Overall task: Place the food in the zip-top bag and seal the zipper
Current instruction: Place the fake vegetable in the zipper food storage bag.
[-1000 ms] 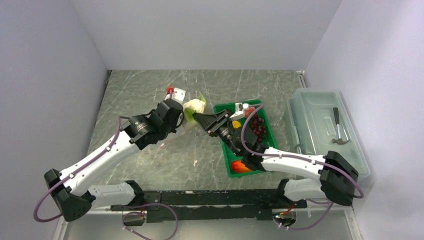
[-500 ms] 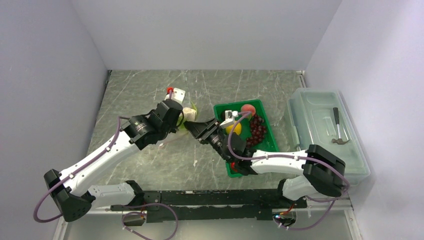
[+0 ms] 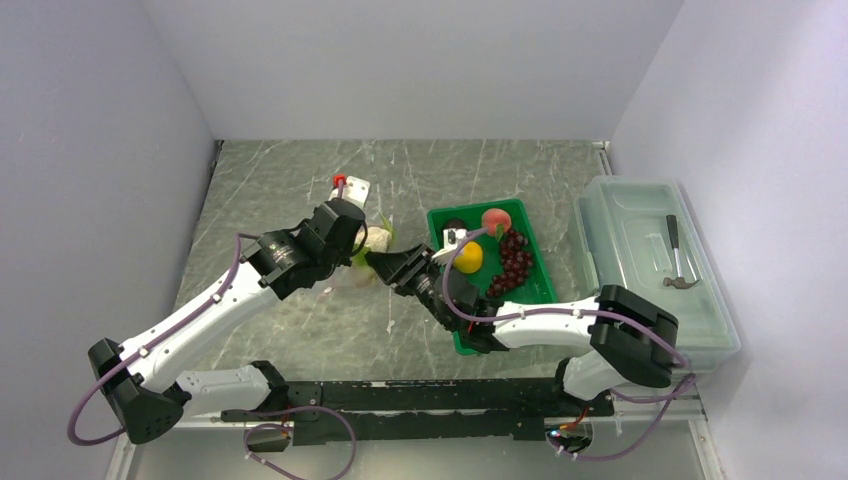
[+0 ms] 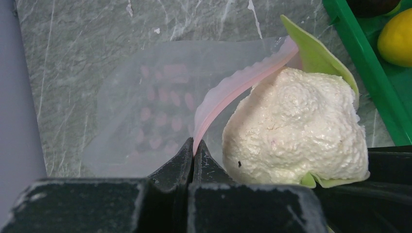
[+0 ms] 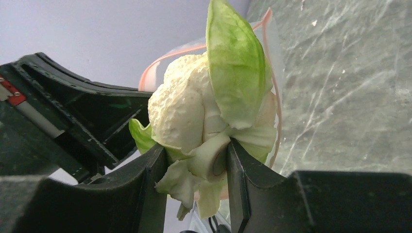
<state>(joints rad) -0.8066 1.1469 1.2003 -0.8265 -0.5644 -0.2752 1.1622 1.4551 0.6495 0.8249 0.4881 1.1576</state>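
The left gripper [image 4: 193, 145] pinches the pale pink zipper strip [image 4: 228, 90] of the clear crinkly plastic bag [image 4: 141, 97]. The right gripper [image 5: 197, 145] holds the pale green-white toy cauliflower [image 5: 184, 111] at the bag mouth, at 9 o'clock from the green plastic tray [image 4: 370, 73].

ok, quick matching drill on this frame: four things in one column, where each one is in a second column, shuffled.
Things:
1 cauliflower
2 zipper
3 lemon
4 hammer

Places:
A in the green tray
B pinched in the shut left end effector
C at the clear box, far right
D gripped at its base by the right end effector

Pairs: 1-D, 2-B, 3-A, 4-C
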